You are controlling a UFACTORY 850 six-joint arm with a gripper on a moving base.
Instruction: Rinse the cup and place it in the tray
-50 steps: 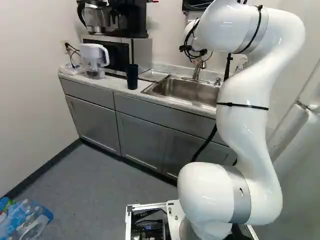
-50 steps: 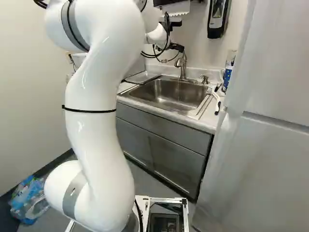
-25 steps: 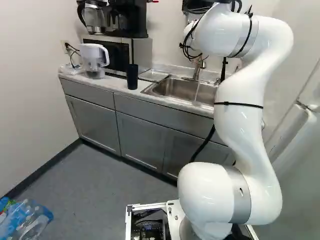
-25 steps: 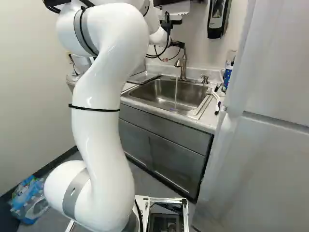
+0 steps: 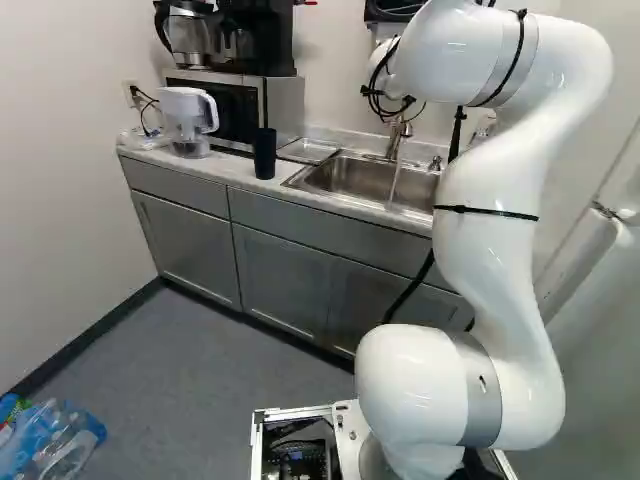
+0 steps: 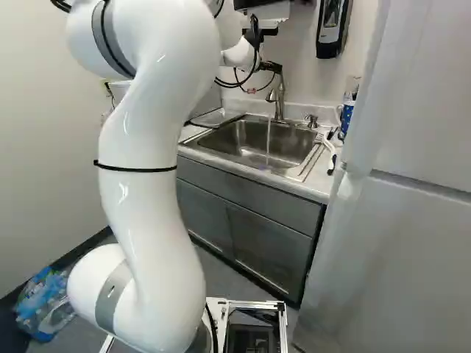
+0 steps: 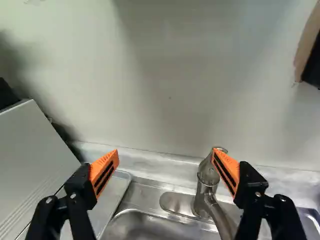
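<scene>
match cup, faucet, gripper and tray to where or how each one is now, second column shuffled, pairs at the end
1. cup
2. faucet
3. gripper
4. tray

A. fingers apart, nothing between them
B. flat, between microwave and sink
C. dark, upright on the counter
D. running water

Pairs: 1-C, 2-D, 3-A, 4-B

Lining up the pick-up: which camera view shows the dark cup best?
The left base view: there the dark cup stands whole and unblocked on the counter, near the tray. The right base view does not show it, probably because the arm blocks it; nor does the wrist view.
</scene>
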